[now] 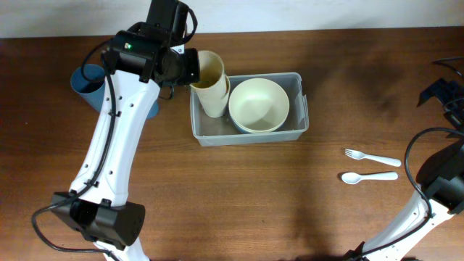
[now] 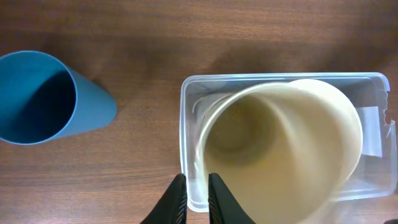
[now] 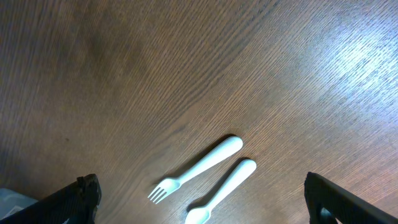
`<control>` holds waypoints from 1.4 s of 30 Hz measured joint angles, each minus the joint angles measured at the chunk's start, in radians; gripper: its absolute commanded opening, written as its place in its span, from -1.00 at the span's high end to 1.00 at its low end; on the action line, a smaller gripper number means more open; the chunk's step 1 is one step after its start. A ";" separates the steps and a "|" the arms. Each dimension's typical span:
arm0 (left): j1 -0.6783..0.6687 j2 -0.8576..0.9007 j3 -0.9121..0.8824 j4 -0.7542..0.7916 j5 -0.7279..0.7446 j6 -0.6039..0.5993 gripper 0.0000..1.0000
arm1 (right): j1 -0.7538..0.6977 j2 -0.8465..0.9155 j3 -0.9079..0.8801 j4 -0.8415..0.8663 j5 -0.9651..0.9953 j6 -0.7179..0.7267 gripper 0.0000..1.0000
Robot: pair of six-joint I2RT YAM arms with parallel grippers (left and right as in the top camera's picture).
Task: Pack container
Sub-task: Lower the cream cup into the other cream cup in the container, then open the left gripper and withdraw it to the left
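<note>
The clear plastic container (image 1: 246, 138) sits at the table's upper middle with a cream bowl (image 1: 259, 104) in its right half. My left gripper (image 1: 191, 69) is shut on the rim of a tall cream cup (image 1: 209, 76) and holds it tilted in the container's left end. In the left wrist view the fingers (image 2: 197, 193) pinch the cup (image 2: 280, 149) over the container's rim (image 2: 189, 87). My right gripper (image 3: 202, 190) is open wide and empty, high above a white fork (image 3: 199, 168) and a white spoon (image 3: 227, 190).
A blue cup (image 1: 87, 80) stands left of the container, partly behind my left arm; it also shows in the left wrist view (image 2: 37, 96). The fork (image 1: 373, 157) and the spoon (image 1: 370, 176) lie side by side on the wood table at the right.
</note>
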 measured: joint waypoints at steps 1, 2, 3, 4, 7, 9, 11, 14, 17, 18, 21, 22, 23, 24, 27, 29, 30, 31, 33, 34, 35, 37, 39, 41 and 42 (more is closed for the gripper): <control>0.000 0.000 0.000 0.000 0.000 0.000 0.69 | 0.000 0.000 0.000 0.000 0.000 0.000 -0.98; 0.000 0.000 0.000 0.000 0.000 0.000 0.63 | 0.000 0.000 0.000 0.000 0.000 0.000 -0.98; 0.000 0.000 0.000 0.000 0.000 0.000 0.62 | 0.000 0.000 0.000 0.000 0.000 0.000 -0.98; 0.000 0.000 0.000 0.002 0.000 0.001 0.61 | 0.000 0.000 0.000 0.000 0.000 0.000 -0.98; 0.000 0.000 0.000 0.019 0.000 0.007 0.50 | 0.000 0.000 0.000 0.000 0.000 0.000 -0.98; 0.000 0.000 0.000 0.029 0.000 0.014 0.44 | 0.000 0.000 0.000 0.000 0.000 0.000 -0.98; 0.000 0.000 0.000 0.043 0.000 0.017 0.39 | 0.000 0.000 0.000 0.000 0.000 0.000 -0.98; 0.000 0.000 0.000 0.048 0.000 0.018 0.35 | 0.000 0.000 0.000 0.000 0.000 0.000 -0.98; 0.000 0.000 0.000 0.041 -0.001 0.019 0.21 | 0.000 0.000 0.000 0.000 0.000 0.000 -0.98; 0.000 0.000 0.000 0.040 -0.005 0.020 0.06 | 0.000 0.000 0.000 0.000 0.000 0.000 -0.98; 0.002 0.000 0.002 0.029 -0.054 0.024 -0.97 | 0.000 0.000 0.000 0.000 0.000 0.000 -0.98; 0.006 0.000 0.005 0.021 -0.074 0.023 -1.00 | 0.000 0.000 0.000 0.000 0.000 0.000 -0.98; 0.015 0.000 0.014 0.007 -0.099 0.018 -1.00 | 0.000 0.000 0.000 0.000 0.000 0.000 -0.98; 0.026 0.001 0.024 -0.008 -0.122 0.004 -1.00 | 0.000 0.000 0.000 0.000 0.000 0.000 -0.98; 0.091 0.000 0.051 -0.053 -0.182 -0.035 -1.00 | 0.000 0.000 0.000 0.000 0.000 -0.001 -0.97; 0.146 0.000 0.055 -0.076 -0.205 -0.063 -1.00 | 0.000 0.000 0.000 0.000 0.000 0.000 -0.98; 0.180 0.001 0.055 -0.085 -0.213 -0.076 -1.00 | 0.000 0.000 0.000 0.000 0.000 0.000 -0.98; 0.210 0.001 0.055 -0.087 -0.219 -0.084 -1.00 | 0.000 0.000 0.000 0.000 0.000 0.000 -0.97; 0.281 0.001 0.055 -0.086 -0.229 -0.097 -0.99 | 0.000 0.000 0.000 0.000 0.000 0.000 -0.98; 0.306 0.001 0.055 -0.085 -0.232 -0.101 -1.00 | 0.000 0.000 0.000 0.000 0.000 0.000 -0.98; 0.332 0.001 0.055 -0.082 -0.233 -0.105 -1.00 | 0.000 0.000 0.000 0.000 0.000 0.000 -0.98; 0.382 0.001 0.055 -0.068 -0.223 -0.111 -1.00 | 0.000 0.000 0.000 0.000 0.000 0.000 -0.98; 0.423 0.001 0.055 -0.050 -0.200 -0.114 -1.00 | 0.000 0.000 0.000 0.000 0.000 0.000 -0.98; 0.448 0.002 0.055 -0.041 -0.183 -0.116 -1.00 | 0.000 0.000 0.000 0.000 0.000 0.000 -0.98; 0.467 0.005 0.055 -0.034 -0.172 -0.124 -1.00 | 0.000 0.000 0.000 0.000 0.000 0.000 -0.98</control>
